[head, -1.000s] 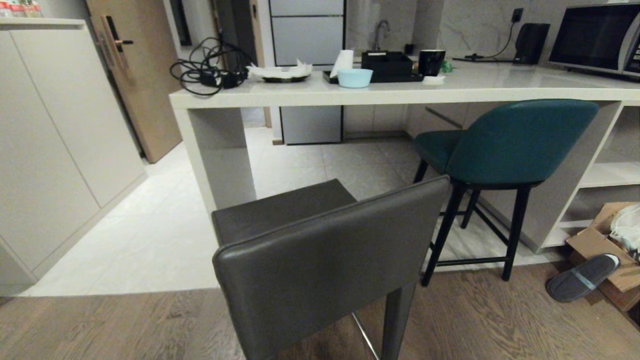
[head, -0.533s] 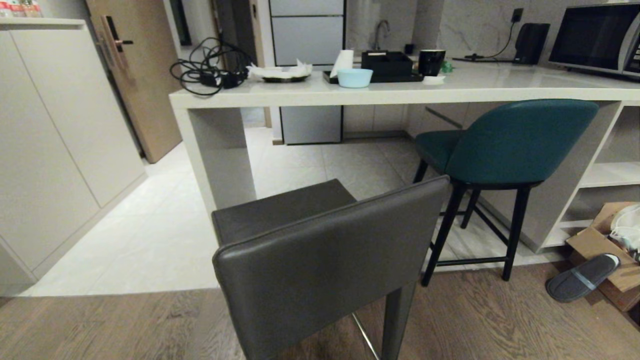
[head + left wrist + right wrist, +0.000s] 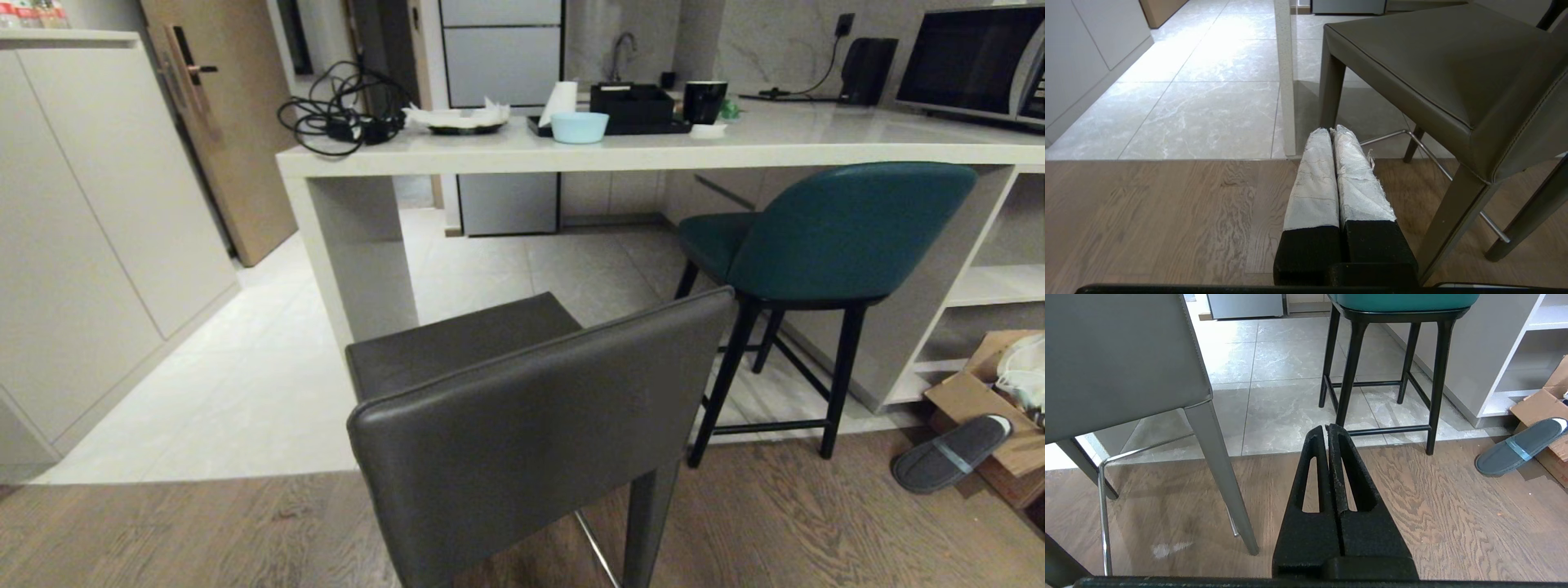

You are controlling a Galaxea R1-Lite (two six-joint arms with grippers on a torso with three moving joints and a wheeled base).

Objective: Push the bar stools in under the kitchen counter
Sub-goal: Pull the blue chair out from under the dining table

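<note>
I have both arms parked low, one to each side of the grey stool (image 3: 522, 408), pointing forward above the wood floor (image 3: 204, 531). The left gripper (image 3: 1333, 132) has its padded fingers pressed together and holds nothing. The right gripper (image 3: 1327, 428) is likewise fully closed and empty. Neither touches a stool. I judge closed fingers suit this task: a push needs a blunt tip, not a grasp.

The grey stool stands nearest me, back toward the camera, its seat front about at the counter's edge. Its seat points toward the open bay beside the left side panel (image 3: 359, 261), so I judge a straight forward push would carry it in, provided it clears that panel. It sits turned slightly off square, which could make it pivot under an off-centre push.

The teal stool (image 3: 833, 233) stands further right, its seat front already partly under the countertop edge and its back still outside. I judge no push has yet begun on either.

Limits of view:
- Neither arm appears in the head view.
- The grey stool's legs are largely cut off there; the wrist views show only some of them and a chrome footrest (image 3: 1392, 136).
- How far the teal seat reaches under the counter is hidden by its own back.
- A slipper (image 3: 951, 453) and a cardboard box (image 3: 980, 392) lie to the right, the box partly out of frame.
</note>
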